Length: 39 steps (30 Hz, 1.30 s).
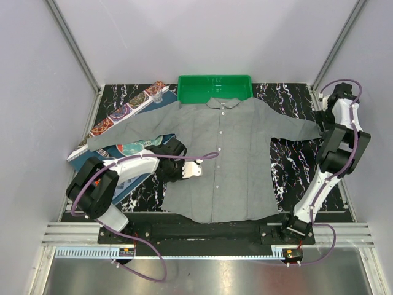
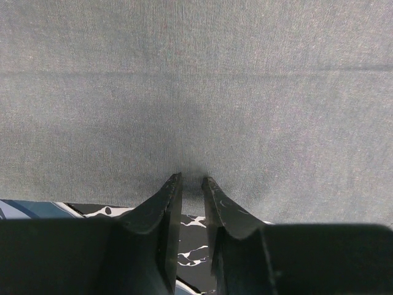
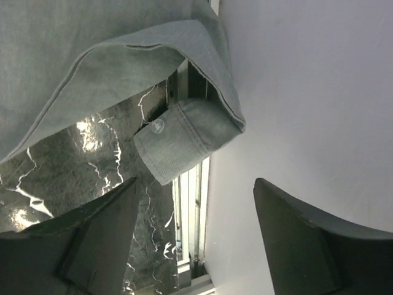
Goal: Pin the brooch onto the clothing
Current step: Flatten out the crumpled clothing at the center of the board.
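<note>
From above, you are looking at the shirt (image 1: 239,166) lying flat and buttoned on the marbled tabletop (image 1: 288,169), probably spread this way so its front gives a smooth surface for pinning. A green plastic tray (image 1: 215,87) is sitting just behind the collar. Your left gripper (image 1: 198,168) is reaching low over the chest panel beside the button row.

In the left wrist view, its black tapered fingers (image 2: 166,209) are standing nearly together, tips at the fine grey weave. They are not pinching anything. The brooch is not showing in any view.

In the right wrist view, your right gripper (image 3: 195,184) is gaping wide and empty near the soft folded cuff (image 3: 184,141).
</note>
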Motion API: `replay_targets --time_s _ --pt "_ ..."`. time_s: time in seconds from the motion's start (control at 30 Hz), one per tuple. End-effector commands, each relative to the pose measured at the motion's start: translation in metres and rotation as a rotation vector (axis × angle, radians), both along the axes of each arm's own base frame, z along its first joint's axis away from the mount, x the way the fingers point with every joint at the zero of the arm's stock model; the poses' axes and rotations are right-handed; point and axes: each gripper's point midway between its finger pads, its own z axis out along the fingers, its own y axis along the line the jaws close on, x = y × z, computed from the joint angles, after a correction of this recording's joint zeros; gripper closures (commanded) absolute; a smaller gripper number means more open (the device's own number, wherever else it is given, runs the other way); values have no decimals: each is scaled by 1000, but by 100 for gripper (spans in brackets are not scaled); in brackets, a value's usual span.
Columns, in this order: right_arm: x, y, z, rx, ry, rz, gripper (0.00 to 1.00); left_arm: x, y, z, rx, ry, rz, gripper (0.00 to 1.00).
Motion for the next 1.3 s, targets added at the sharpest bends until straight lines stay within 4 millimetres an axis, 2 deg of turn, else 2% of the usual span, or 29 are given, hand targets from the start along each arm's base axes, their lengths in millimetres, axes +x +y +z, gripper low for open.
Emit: replay_targets --time_s 0.0,0.27,0.4,0.43,0.5,0.53,0.57,0.6,0.67,0.7,0.77,0.8,0.83,0.87,1.0,1.03,1.1,1.13,1.2,1.23,1.27 --pt "5 -16 -6 -51 -50 -81 23 6 3 7 13 -16 13 76" --pt "-17 -18 -28 1 13 -84 30 9 3 8 7 -15 31 75" --pt "-27 -18 -40 22 46 -88 42 12 1 11 0 -21 37 75" --pt "-30 -18 -41 27 54 -89 57 12 1 11 0 -25 36 75" --pt "-35 -22 -35 24 47 -88 76 13 1 13 -3 -34 32 75" --pt "-38 -23 -33 22 50 -86 93 14 1 13 -2 -37 33 75" --pt "-40 -25 -28 14 51 -72 100 14 2 13 -1 -36 33 75" --pt "-43 -29 -15 -1 31 -71 100 14 2 12 3 -36 36 75" --pt "-50 -27 -3 0 30 -35 100 15 3 12 2 -34 38 75" --pt "-54 -27 17 -13 -2 -23 100 15 3 12 2 -34 41 75" --pt "-66 -18 30 -6 1 32 100 14 4 12 -1 -31 44 75" --pt "-71 -14 51 -26 -33 52 100 14 4 11 -2 -28 47 75" --pt "-79 -7 49 -12 -22 77 100 14 5 11 0 -29 47 75" --pt "-84 -4 62 -33 -36 113 100 13 6 11 2 -28 46 75" --pt "-106 12 68 -4 2 170 100 13 10 11 6 -35 47 75" --pt "-117 21 62 31 33 187 100 13 10 11 5 -35 51 75" --pt "-130 31 67 34 48 239 100 14 12 12 7 -32 59 75" --pt "-148 43 53 80 107 270 100 14 13 12 7 -30 64 75" --pt "-169 52 51 64 156 378 100 15 15 11 8 -29 69 75" --pt "-189 60 32 81 236 448 100 16 16 11 10 -29 72 75" --pt "-200 63 33 57 243 475 100 15 17 10 11 -22 76 75"
